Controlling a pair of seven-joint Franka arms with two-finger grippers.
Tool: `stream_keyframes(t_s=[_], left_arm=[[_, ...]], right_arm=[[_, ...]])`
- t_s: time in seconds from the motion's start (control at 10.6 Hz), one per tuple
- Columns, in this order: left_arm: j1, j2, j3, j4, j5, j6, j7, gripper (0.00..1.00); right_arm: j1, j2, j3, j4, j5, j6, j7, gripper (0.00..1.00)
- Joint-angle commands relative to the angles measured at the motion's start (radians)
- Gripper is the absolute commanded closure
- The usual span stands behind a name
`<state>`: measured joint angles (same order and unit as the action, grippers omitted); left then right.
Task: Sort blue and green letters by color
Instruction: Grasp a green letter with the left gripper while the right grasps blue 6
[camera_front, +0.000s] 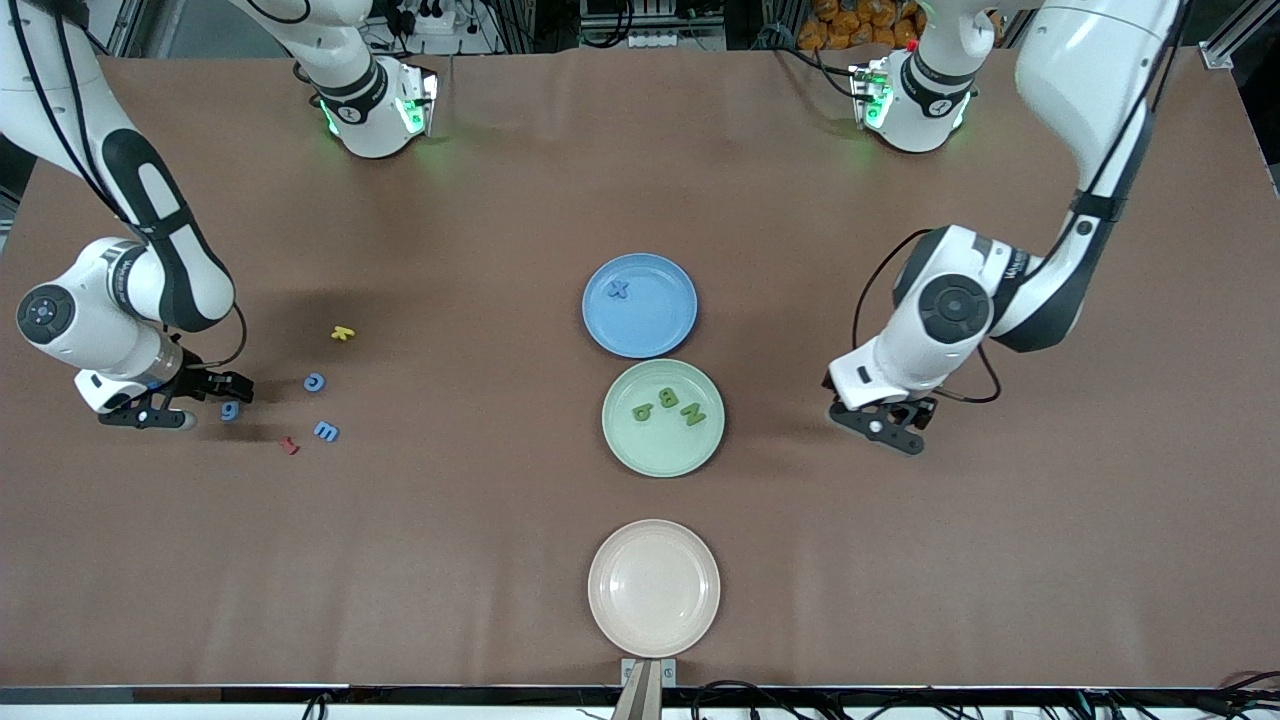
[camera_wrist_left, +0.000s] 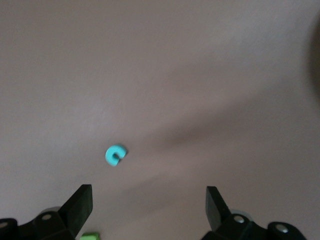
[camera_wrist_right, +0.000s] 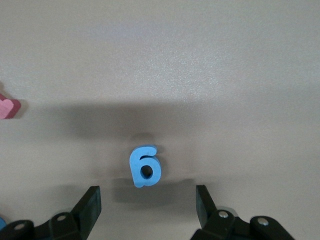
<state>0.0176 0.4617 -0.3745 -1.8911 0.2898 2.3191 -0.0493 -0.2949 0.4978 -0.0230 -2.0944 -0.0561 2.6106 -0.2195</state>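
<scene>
Right gripper (camera_front: 215, 395) hangs low with fingers spread; left gripper (camera_front: 893, 425) hovers, fingers wide apart.

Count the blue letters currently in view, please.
3. An X on the blue plate; a C and an E lie toward the right arm's end.

Both wrist views are cutting off the tool bodies at the frame edge, so only the finger ends are showing. In the left wrist view a green scrap (camera_wrist_left: 90, 235) is peeking in at the edge, too cropped to identify. In the right wrist view the dark red letter (camera_wrist_right: 9, 107) is getting sliced off, and a blue sliver (camera_wrist_right: 2, 223) at the corner is unreadable. From the front, the right tool (camera_front: 205, 397) is partly covering the blue 6 (camera_front: 230, 410), and the dark red letter's shape is too small to read.
</scene>
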Motion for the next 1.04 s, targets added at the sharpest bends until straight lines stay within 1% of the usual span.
stream_keyframes(t_s=[0.0, 0.09, 0.19, 0.28, 0.38, 0.47, 0.56, 0.75, 0.94], left_arm=[[0.113, -0.064, -0.07, -0.126, 0.012, 0.014, 0.023, 0.0], [0.12, -0.067, -0.069, -0.144, 0.019, 0.014, 0.025, 0.0], [0.136, -0.066, -0.069, -0.154, 0.053, 0.016, 0.044, 0.0], [0.181, -0.064, -0.072, -0.172, 0.087, 0.032, 0.066, 0.0], [0.205, -0.064, -0.072, -0.207, 0.089, 0.09, 0.112, 0.0], [0.253, -0.06, -0.072, -0.238, 0.089, 0.147, 0.156, 0.0], [0.281, -0.058, -0.072, -0.262, 0.089, 0.186, 0.193, 0.0], [0.294, -0.051, -0.07, -0.281, 0.089, 0.216, 0.204, 0.0], [0.333, -0.022, -0.07, -0.31, 0.089, 0.281, 0.233, 0.0]], right_arm=[[-0.009, 0.021, 0.012, 0.017, 0.027, 0.013, 0.002, 0.15], [-0.009, 0.03, 0.012, 0.02, 0.027, 0.019, 0.002, 0.15], [-0.007, 0.038, 0.012, 0.019, 0.027, 0.041, 0.002, 0.15], [-0.007, 0.041, 0.012, 0.019, 0.027, 0.042, 0.002, 0.18], [-0.007, 0.041, 0.012, 0.017, 0.027, 0.042, 0.002, 0.27], [-0.007, 0.041, 0.012, 0.017, 0.027, 0.042, 0.002, 0.4], [-0.007, 0.041, 0.012, 0.017, 0.027, 0.042, 0.002, 0.52], [-0.012, 0.041, 0.012, 0.019, 0.027, 0.042, 0.003, 0.57], [-0.015, 0.041, 0.012, 0.019, 0.027, 0.042, 0.003, 0.58]])
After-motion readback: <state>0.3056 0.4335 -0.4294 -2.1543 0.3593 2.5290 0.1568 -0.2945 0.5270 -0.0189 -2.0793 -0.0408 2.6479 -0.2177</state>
